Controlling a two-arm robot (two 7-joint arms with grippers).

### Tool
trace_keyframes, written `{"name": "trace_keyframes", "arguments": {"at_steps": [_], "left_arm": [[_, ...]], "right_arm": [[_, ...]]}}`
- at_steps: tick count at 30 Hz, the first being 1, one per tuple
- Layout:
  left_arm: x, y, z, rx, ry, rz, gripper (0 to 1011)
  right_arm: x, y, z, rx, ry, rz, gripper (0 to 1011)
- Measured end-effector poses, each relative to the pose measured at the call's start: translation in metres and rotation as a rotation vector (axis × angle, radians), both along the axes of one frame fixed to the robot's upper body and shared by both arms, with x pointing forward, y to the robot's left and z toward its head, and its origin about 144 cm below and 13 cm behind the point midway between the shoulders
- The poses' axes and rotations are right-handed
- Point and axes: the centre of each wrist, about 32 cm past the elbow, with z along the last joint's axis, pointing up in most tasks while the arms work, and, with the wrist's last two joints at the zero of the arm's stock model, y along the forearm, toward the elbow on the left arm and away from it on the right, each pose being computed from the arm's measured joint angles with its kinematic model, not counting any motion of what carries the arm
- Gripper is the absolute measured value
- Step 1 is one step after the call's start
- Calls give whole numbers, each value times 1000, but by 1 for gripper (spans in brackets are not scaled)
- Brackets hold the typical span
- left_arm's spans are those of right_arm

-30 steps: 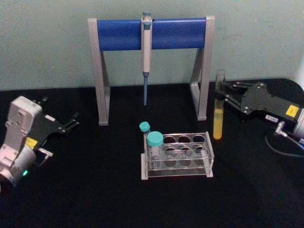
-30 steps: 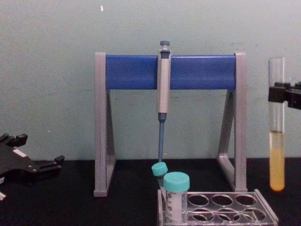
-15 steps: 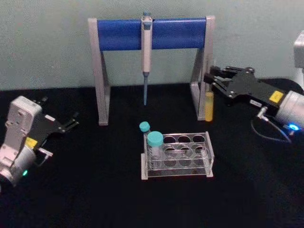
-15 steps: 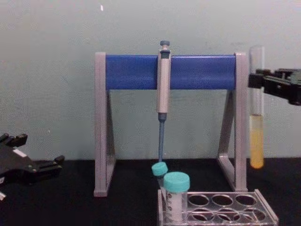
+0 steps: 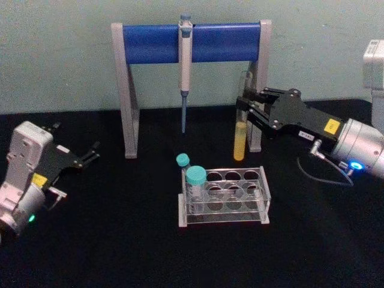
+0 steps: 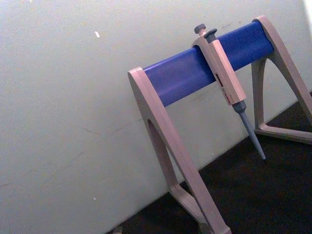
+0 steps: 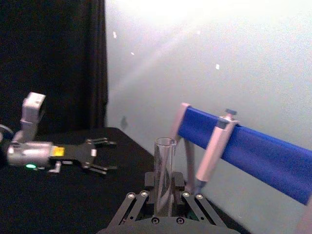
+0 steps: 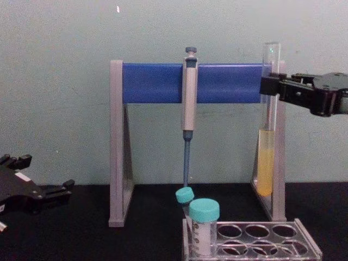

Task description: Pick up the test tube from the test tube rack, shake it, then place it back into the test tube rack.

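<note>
One test tube [image 5: 240, 141] is out of the test tube rack [image 5: 225, 217]. It hangs in the air behind the rack's right end and above it, close to upright, with its rounded bottom well clear of the top plate. Yellow liquid fills its lower part, and its open mouth points up. The right gripper [image 5: 245, 108] reaches in from the rack's right and is clamped on the tube's clear upper part. The right wrist view shows the glass [image 7: 164, 170] pinched between the two fingers.

The one rack is clear plastic, with two rows of round holes. Two teal-capped tubes stand at its left end, a larger one [image 5: 195, 180] in front and a smaller one [image 5: 183, 161] behind it. Behind the rack stands one grey-legged stand [image 5: 150, 43] with a blue crossbar. One grey-blue pipette [image 5: 185, 60] hangs from that bar, tip down. In the chest view the held tube [image 8: 267, 157] overlaps the stand's right leg.

The left gripper [image 5: 77, 139] sits low and well to the rack's left, its fingers spread apart and holding nothing.

The rack and stand rest on a black table [image 5: 120, 240]. A pale green wall [image 5: 60, 54] rises behind the rack, and the right wrist view shows a black curtain [image 7: 48, 63] beside that wall.
</note>
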Motion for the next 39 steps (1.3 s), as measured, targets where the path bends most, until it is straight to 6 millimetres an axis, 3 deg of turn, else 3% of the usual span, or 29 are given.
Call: {"name": "trace_keyframes", "arguments": {"at_steps": [9,15,28,39], "left_arm": [[0,0,0,0,0,0,1001],[0,0,0,0,0,0,1001],[0,0,0,0,0,0,1001],[0,0,0,0,0,0,1001]], "right_arm": [[-8,-7,0,30,26,80,228],[-17,-22,0,22,44,107,228],[-23,-46,4,-26,45,19,228],[-12,-37,2,-18,-9,-70,228]]}}
